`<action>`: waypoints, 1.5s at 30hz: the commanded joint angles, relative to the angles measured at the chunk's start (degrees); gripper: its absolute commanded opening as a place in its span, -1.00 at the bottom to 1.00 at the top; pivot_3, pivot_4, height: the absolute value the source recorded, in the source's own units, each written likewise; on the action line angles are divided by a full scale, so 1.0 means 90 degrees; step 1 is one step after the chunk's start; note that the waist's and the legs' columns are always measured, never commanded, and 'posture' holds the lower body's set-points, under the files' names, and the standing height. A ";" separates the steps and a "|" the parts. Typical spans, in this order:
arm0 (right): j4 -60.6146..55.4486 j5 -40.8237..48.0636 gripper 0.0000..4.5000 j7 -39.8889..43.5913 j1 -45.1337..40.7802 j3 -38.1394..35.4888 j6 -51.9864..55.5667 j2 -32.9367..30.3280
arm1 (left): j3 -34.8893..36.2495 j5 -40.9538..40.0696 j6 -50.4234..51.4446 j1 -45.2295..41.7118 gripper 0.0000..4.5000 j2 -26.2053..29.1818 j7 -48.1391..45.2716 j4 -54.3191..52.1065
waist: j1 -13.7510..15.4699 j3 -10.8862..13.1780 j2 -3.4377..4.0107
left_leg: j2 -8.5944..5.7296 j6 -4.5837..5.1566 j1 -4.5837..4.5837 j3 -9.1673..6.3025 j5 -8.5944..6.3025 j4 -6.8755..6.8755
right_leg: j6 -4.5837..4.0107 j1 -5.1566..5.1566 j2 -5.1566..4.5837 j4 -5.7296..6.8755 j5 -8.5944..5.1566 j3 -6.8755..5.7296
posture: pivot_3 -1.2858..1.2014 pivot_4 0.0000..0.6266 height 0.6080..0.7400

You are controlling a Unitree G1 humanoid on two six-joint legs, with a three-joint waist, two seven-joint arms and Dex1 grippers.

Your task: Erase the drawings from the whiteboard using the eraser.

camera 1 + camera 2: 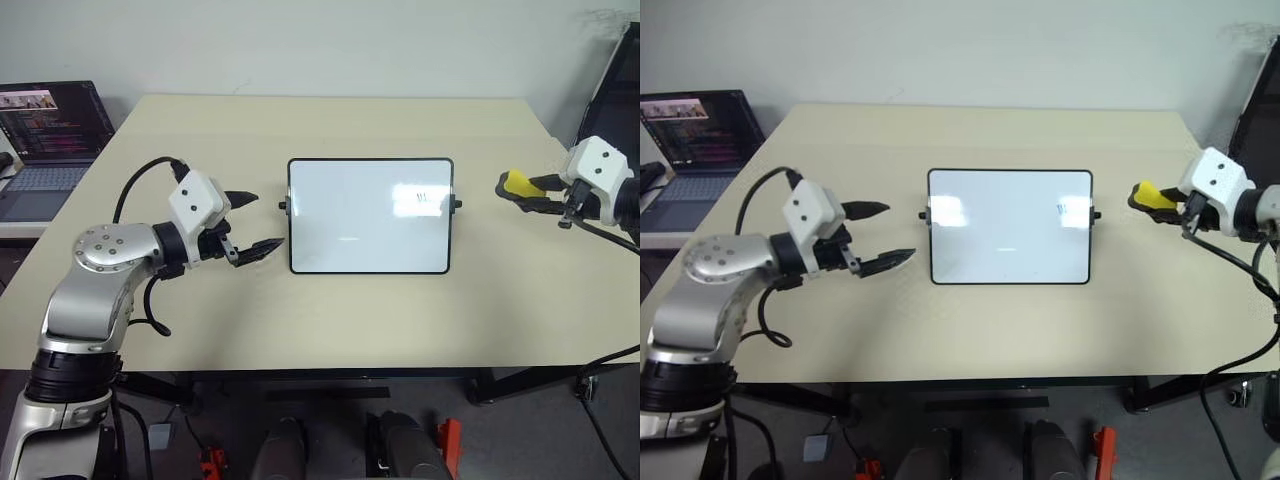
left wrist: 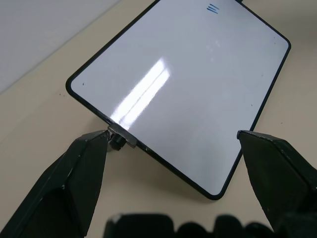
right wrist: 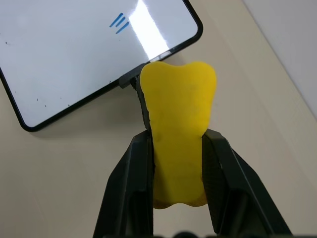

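Holding the eraser (image 3: pixel 179 134) pinched between my right gripper (image 1: pixel 532 195) fingers, yellow block sticking out past the tips so the working face can reach the board without my fingers scraping it. Right gripper sits off the whiteboard's (image 1: pixel 369 215) right short side, near the knob, above the table (image 1: pixel 350 320) and not touching the board. Whiteboard stands tilted mid-table, long edge toward me. What's left of the drawings (image 3: pixel 119 23): a few short blue strokes near the board's right end, close to my eraser side, so the reach should be short. Rest of the white surface looks clean apart from glare; can't rule out faint residue under the shine. Left gripper (image 1: pixel 250 222) is spread wide, empty, just beside the board's left short edge near its knob. I read that as staged to brace the board so it doesn't skate when I wipe. Laptop (image 1: pixel 50 135) sits off the table's left, not in the way. Next, I judge: bring the eraser over those strokes, press flat.
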 commanded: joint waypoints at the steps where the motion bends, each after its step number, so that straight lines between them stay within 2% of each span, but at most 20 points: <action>1: 0.0039 0.0044 -0.57 -0.0173 -0.0334 -0.0087 -0.0208 0.0026 | 0.0112 -0.0047 0.0003 -0.0144 1.00 0.0079 0.0062 -0.0244 | -0.0002 0.0000 0.0001 | 0.0000 0.0000 0.0000 0.0000 0.0000 0.0000 | 0.0000 0.0000 0.0000 0.0000 0.0000 0.0000 | 0.03 -0.52 1.00; 12: 0.0405 -0.0027 -0.57 -0.0395 -0.0730 0.0031 -0.0343 0.0219 | 0.0096 -0.0058 0.0019 -0.0094 1.00 0.0064 0.0056 -0.0316 | 0.0026 0.0001 0.0001 | 0.0000 0.0000 0.0001 0.0002 0.0000 0.0001 | 0.0000 0.0000 0.0000 0.0004 0.0000 0.0002 | 0.03 -0.52 1.00; 19: -0.0124 0.0085 -0.57 -0.0396 -0.0690 0.0190 -0.0185 0.0560 | 0.0079 -0.0060 0.0021 -0.0097 1.00 0.0052 0.0037 -0.0290 | 0.0009 0.0001 0.0001 | 0.0000 0.0000 0.0003 0.0002 0.0000 0.0001 | 0.0000 0.0000 0.0000 0.0008 0.0000 0.0004 | 0.03 -0.52 1.00; 23: -0.0751 -0.0544 -0.57 -0.0842 -0.0724 0.0800 0.0084 0.1074 | -0.0022 -0.0005 -0.0045 -0.0173 1.00 -0.0021 0.0042 -0.0179 | -0.0033 0.0000 0.0001 | 0.0001 0.0000 0.0007 0.0002 0.0000 0.0003 | 0.0000 0.0000 0.0002 0.0019 0.0000 0.0006 | 0.03 -0.52 1.00; 26: -0.0431 -0.1504 -0.57 -0.1587 -0.0970 0.1324 -0.0006 0.1261 | -0.0147 0.0062 -0.0108 -0.0161 1.00 -0.0111 0.0059 -0.0121 | -0.0017 0.0001 0.0003 | -0.0001 -0.0001 0.0007 0.0001 0.0001 0.0007 | 0.0000 0.0000 0.0002 0.0022 0.0000 0.0005 | 0.03 -0.52 1.00; 30: 0.0152 -0.2143 -0.57 -0.2126 -0.1259 0.1686 -0.0165 0.1344 | -0.0214 0.0066 -0.0118 -0.0199 1.00 -0.0178 0.0066 -0.0122 | 0.0047 0.0001 0.0003 | -0.0002 -0.0001 0.0003 0.0002 0.0001 0.0008 | 0.0001 -0.0001 0.0000 0.0017 0.0002 0.0005 | 0.03 -0.52 1.00; 45: 0.0789 -0.2766 -0.57 -0.2062 -0.2146 0.2187 0.0072 0.1963 | -0.0175 0.0079 -0.0142 -0.0134 1.00 -0.0244 0.0062 -0.0136 | 0.0036 0.0001 0.0003 | -0.0001 -0.0001 0.0004 0.0002 0.0001 0.0006 | -0.0003 -0.0003 0.0001 0.0020 0.0003 0.0005 | 0.03 -0.52 1.00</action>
